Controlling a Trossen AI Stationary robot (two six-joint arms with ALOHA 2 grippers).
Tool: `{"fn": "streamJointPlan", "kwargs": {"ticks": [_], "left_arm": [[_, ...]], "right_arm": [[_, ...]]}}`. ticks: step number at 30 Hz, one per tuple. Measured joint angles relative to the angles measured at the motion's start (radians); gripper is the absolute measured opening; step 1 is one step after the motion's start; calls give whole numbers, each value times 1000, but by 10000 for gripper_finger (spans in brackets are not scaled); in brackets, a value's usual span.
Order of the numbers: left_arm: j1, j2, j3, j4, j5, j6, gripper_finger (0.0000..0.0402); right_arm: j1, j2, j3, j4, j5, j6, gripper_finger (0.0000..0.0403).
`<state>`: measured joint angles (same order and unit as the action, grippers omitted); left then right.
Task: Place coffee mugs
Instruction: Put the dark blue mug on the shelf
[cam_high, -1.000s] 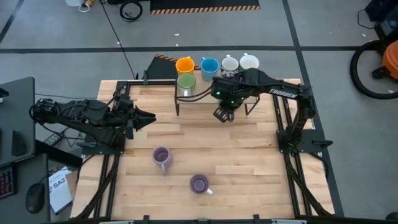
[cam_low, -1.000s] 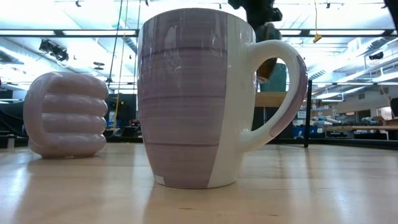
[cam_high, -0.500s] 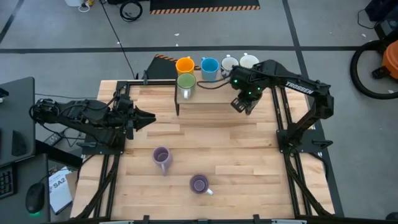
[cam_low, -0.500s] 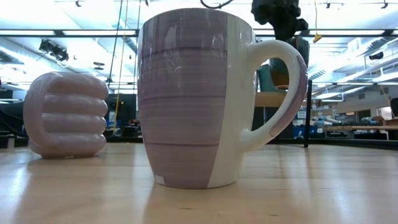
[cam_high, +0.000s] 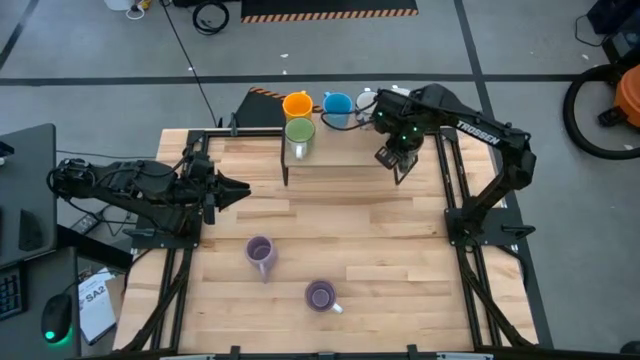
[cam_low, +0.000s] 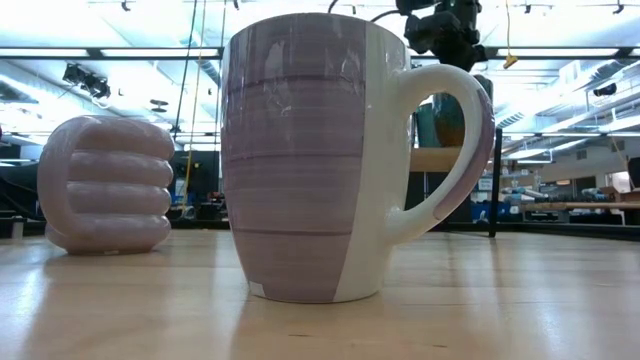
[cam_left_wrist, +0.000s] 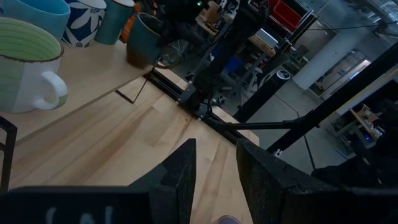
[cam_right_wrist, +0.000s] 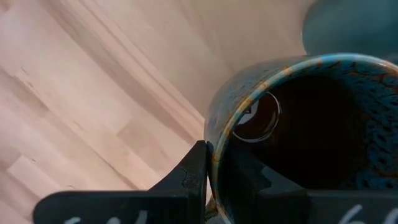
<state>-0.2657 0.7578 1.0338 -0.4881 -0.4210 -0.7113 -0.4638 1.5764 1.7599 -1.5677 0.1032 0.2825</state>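
The right gripper (cam_high: 392, 157) pinches the dark mug's (cam_right_wrist: 298, 137) rim, one finger inside, carrying it above the raised shelf (cam_high: 345, 152) beside the white mug (cam_high: 368, 101), evidently to join that row. The left gripper (cam_high: 237, 189), fingers spread and empty, waits at the table's left edge; both lilac mugs (cam_high: 260, 251) stand on the table.

White mugs (cam_high: 372, 99) mostly hidden behind right arm.

Glossy glazed ceramic lilac mug (cam_low: 310, 160) stands on the smooth, pale wood plank table (cam_high: 390, 230).
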Motion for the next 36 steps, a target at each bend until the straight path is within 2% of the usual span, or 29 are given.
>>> {"fn": "streamJointPlan", "kwargs": {"ticks": [18, 36], "left_arm": [[0, 0, 0, 1, -4, -2, 121], [0, 0, 0, 2, -3, -3, 121]], "right_arm": [[-75, 0, 0, 22, -40, -77, 47], [-75, 1, 0, 33, -48, -112, 49]]}}
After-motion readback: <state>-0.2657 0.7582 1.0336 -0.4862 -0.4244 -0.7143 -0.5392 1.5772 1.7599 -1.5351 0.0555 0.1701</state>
